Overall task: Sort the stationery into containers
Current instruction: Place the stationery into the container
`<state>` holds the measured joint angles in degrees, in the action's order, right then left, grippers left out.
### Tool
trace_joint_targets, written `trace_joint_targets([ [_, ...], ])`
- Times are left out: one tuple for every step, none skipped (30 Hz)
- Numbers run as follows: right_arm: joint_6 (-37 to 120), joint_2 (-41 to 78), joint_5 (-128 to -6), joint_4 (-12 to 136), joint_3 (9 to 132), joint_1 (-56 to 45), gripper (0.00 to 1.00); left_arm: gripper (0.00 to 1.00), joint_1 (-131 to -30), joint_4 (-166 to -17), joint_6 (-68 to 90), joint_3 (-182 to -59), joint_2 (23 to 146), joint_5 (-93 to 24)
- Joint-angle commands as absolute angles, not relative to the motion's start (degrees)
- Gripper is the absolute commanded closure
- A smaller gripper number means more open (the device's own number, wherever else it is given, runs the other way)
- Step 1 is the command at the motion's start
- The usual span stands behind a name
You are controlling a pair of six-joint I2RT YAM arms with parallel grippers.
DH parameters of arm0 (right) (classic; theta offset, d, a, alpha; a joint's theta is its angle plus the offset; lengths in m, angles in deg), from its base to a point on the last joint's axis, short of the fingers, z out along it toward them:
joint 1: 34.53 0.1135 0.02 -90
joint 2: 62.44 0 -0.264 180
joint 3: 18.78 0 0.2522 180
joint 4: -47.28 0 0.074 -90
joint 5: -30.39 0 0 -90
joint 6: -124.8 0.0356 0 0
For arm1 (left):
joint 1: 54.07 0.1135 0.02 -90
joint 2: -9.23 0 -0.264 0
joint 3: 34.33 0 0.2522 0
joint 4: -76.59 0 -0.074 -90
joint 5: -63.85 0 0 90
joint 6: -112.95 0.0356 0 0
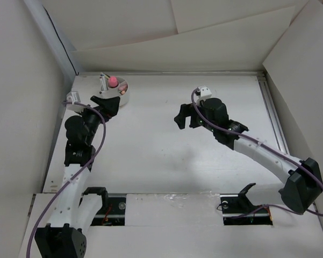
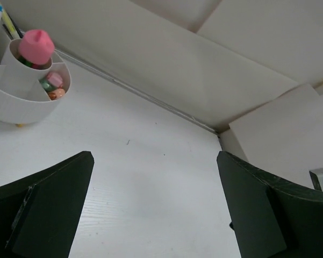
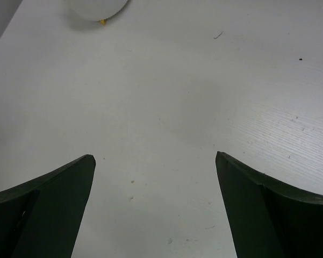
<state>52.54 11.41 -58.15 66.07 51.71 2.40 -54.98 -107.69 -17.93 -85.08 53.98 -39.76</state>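
Note:
The round white cup (image 1: 122, 97) with inner dividers stands at the table's far left. It holds a tube with a round pink cap (image 1: 113, 81). In the left wrist view the cup (image 2: 11, 102) shows the pink cap (image 2: 36, 45), small pink and orange pieces (image 2: 54, 86) in one compartment and thin pens (image 2: 5, 19) at the back. My left gripper (image 1: 106, 102) is open and empty, just in front of the cup; its fingers (image 2: 54, 204) frame bare table. My right gripper (image 1: 184, 117) is open and empty over the table's middle. The cup's edge (image 3: 97, 8) shows far off in the right wrist view.
Cardboard walls (image 1: 166, 48) enclose the table at the back and both sides. A metal rail (image 1: 273, 115) runs along the right edge. The back wall's seam (image 2: 150, 97) lies ahead of the left gripper. Arm bases (image 1: 242, 204) sit at the near edge.

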Motion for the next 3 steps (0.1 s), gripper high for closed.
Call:
trace_joint_targets([
  [52.3,9.5,-56.9,63.7,51.5,3.4,0.0,0.0,-55.0,-109.8,-18.0,-86.2,53.1,-42.2],
  [52.3,9.5,-56.9,63.7,51.5,3.4,0.0,0.0,-55.0,-109.2,-18.0,-86.2,52.5,-40.1],
  [52.3,9.5,-56.9,63.7,51.5,3.4,0.0,0.0,-55.0,-108.5,-17.3,-85.7,52.5,-40.1],
])
